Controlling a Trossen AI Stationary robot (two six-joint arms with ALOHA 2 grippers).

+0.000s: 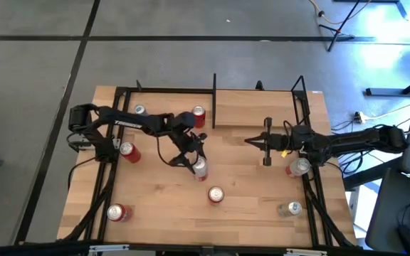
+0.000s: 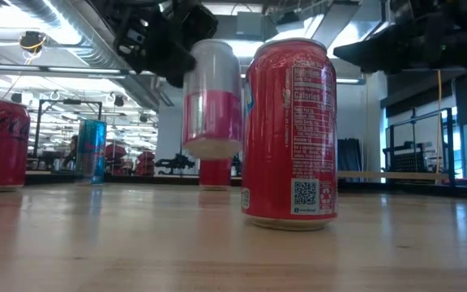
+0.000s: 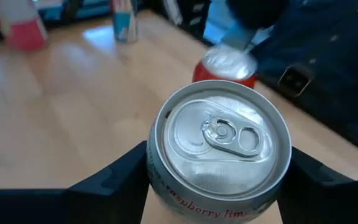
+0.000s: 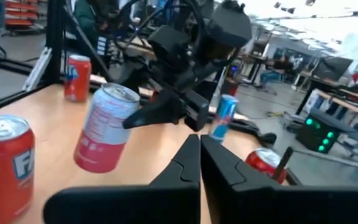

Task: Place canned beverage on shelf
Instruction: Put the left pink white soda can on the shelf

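My left gripper (image 1: 193,159) is shut on a white and pink can (image 2: 212,96) with a silver top (image 3: 219,138), over the middle of the table. The can hangs above the wood. The shelf (image 1: 256,107) is the light wood bay at the far right, edged by a black divider plate (image 1: 213,98). My right gripper (image 1: 250,141) hovers shut in front of the shelf, pointing toward the table's left, with nothing in it. Seen from the right wrist, its fingers (image 4: 199,155) point to the right of the held can (image 4: 104,127). My left gripper pinches the can's side wall just below the top rim (image 3: 156,177) between its two fingers (image 3: 120,175), one on each side. The fingers slant down from the table's left. The can is lifted clear of the table (image 2: 212,150) and hangs slightly tilted.
A red can (image 1: 216,194) stands near the front, close under the held one. Another red can (image 1: 198,115) stands by the divider. Red cans (image 1: 127,151) (image 1: 117,212) lie at the left, a silver-topped one (image 1: 139,110) at far left, two more cans (image 1: 299,168) (image 1: 290,208) at the right.
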